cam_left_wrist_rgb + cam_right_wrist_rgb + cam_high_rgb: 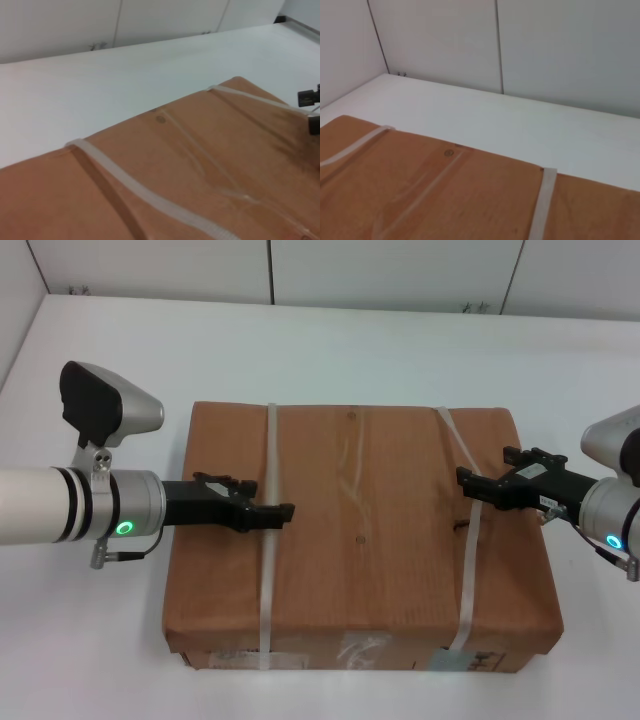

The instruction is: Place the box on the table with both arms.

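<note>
The brown cardboard box [360, 540] lies flat on the white table [330, 350], bound by a left strap [268, 580] and a right strap [466, 580]; white labels show on its near side. My left gripper [280, 512] reaches in over the box top and is open at the left strap, which stands raised off the carton in the left wrist view [125, 182]. My right gripper [468, 482] is open at the right strap, which kinks there. It also shows far off in the left wrist view [311, 107]. The right wrist view shows the box top [445, 195].
The table runs back to a pale panelled wall [400, 270] and a side wall at the far left [15, 300]. Bare tabletop lies behind the box and to both sides.
</note>
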